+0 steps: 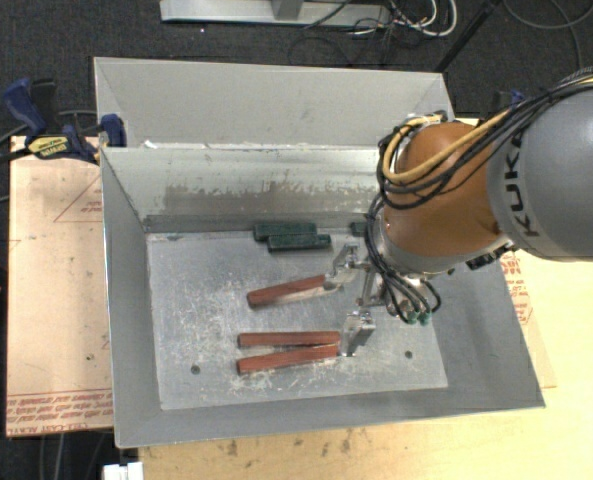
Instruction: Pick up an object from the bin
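1. Lying nearest the front wall of the bin, a front pair of red-brown sticks rests side by side on the floor, touching only near their right ends.
2. Just right of their ends, the gripper hangs low. Its fingers are spread wide, with only bare floor between them. The nearer tip sits at the pair's right ends; I cannot tell whether it touches them.
3. Beyond, a third red-brown stick lies slanted, its right end at the farther fingertip.
4. Risk, as I judge it: the fingers straddle the gap between sticks rather than one stick. Closing here could sweep the ends together, catch a mere tip, or nip two at once, and a stick held by its end would likely pivot and drop.
5. Farthest, dark green blocks lie by the back wall, two of them right against each other.
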`<state>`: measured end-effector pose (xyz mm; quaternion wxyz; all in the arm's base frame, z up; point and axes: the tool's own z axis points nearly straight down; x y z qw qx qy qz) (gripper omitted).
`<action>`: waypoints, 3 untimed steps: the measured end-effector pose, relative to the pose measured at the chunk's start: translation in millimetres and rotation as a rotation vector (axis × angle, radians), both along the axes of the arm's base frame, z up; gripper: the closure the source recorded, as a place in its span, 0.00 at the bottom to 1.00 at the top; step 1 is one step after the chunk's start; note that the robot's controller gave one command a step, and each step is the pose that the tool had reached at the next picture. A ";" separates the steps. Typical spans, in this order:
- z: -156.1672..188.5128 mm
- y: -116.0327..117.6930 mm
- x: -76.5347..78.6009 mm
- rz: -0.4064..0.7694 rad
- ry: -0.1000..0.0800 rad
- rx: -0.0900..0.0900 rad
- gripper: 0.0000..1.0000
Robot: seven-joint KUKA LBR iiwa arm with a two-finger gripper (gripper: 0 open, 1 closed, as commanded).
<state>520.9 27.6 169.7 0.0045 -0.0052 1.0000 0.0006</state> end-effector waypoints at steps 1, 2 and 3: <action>-93.2 4.7 22.7 0.007 -0.001 0.002 1.00; -93.2 4.7 22.7 0.007 -0.001 0.002 1.00; 53.5 5.1 14.5 -0.077 0.005 0.000 1.00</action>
